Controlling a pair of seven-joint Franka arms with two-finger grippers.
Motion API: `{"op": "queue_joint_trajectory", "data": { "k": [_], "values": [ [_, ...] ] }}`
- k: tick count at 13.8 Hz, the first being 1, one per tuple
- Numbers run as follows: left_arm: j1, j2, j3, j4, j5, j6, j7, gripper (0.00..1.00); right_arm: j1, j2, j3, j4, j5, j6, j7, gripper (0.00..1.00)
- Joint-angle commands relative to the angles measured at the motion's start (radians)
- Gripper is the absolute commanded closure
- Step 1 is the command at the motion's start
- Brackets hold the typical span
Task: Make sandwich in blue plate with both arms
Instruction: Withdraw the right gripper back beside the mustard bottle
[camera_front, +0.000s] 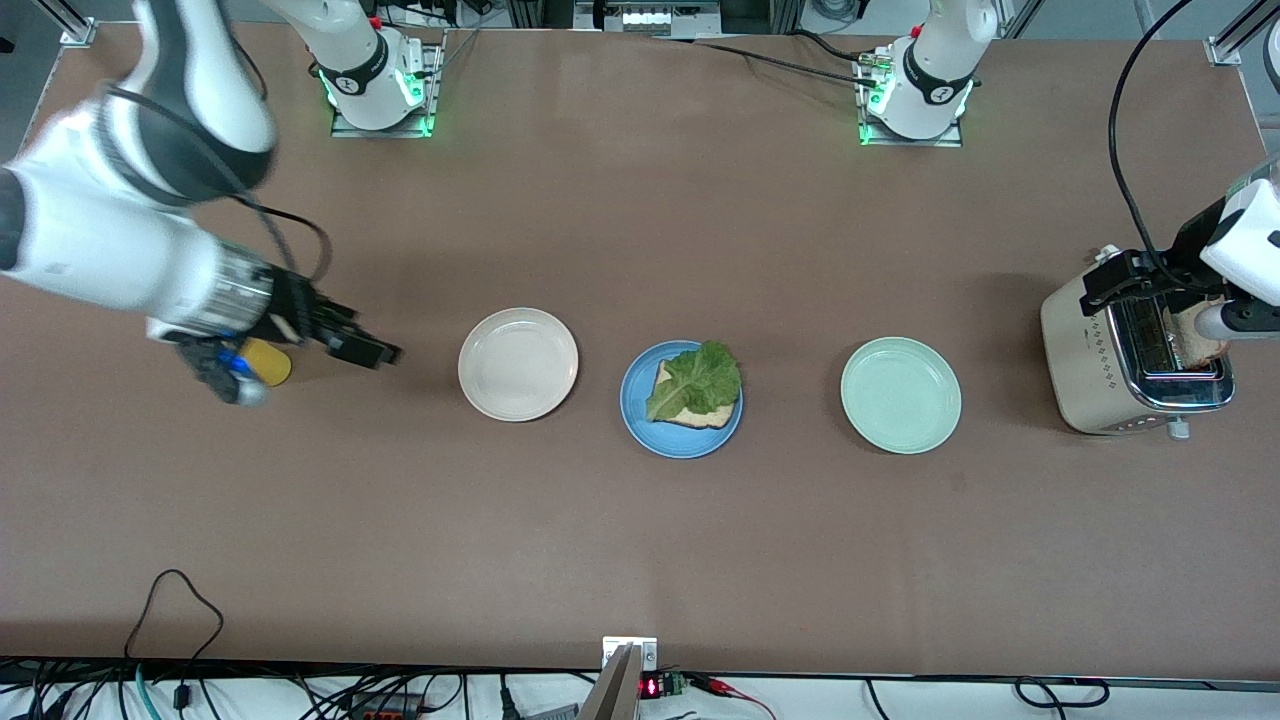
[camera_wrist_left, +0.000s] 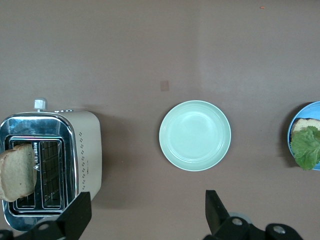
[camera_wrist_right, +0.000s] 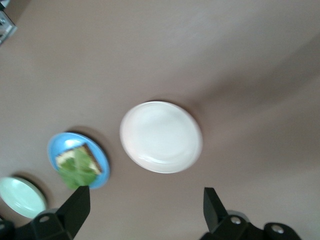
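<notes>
The blue plate (camera_front: 650, 430) sits mid-table and holds one bread slice (camera_front: 700, 412) with a green lettuce leaf (camera_front: 695, 380) lying on top. A second bread slice (camera_front: 1195, 342) stands in a slot of the toaster (camera_front: 1100, 370) at the left arm's end of the table. My left gripper (camera_front: 1125, 278) hangs open over the toaster, nothing between its fingers; its wrist view shows the toasted slice (camera_wrist_left: 17, 172) in the slot. My right gripper (camera_front: 362, 347) is open and empty, high over the table beside the cream plate (camera_front: 518, 363).
A mint-green plate (camera_front: 900, 395) lies between the blue plate and the toaster. The cream plate lies toward the right arm's end. Black cables run along the table edge nearest the camera, and one hangs over the toaster.
</notes>
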Motion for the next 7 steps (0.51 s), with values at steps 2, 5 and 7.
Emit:
{"op": "queue_joint_trajectory", "data": {
  "k": [2,5,7],
  "values": [
    [0.008,-0.009,-0.002,-0.002,-0.001,0.006,0.009,0.00,-0.103,-0.151,0.019,-0.116,-0.168,-0.081,-0.288,0.00],
    [0.002,-0.010,-0.003,-0.002,0.002,0.004,0.009,0.00,-0.165,-0.178,0.021,-0.116,-0.282,-0.112,-0.508,0.00],
    [0.003,-0.010,-0.003,-0.002,0.001,0.004,0.009,0.00,-0.186,-0.183,0.021,-0.117,-0.337,-0.110,-0.625,0.00]
  ]
}}
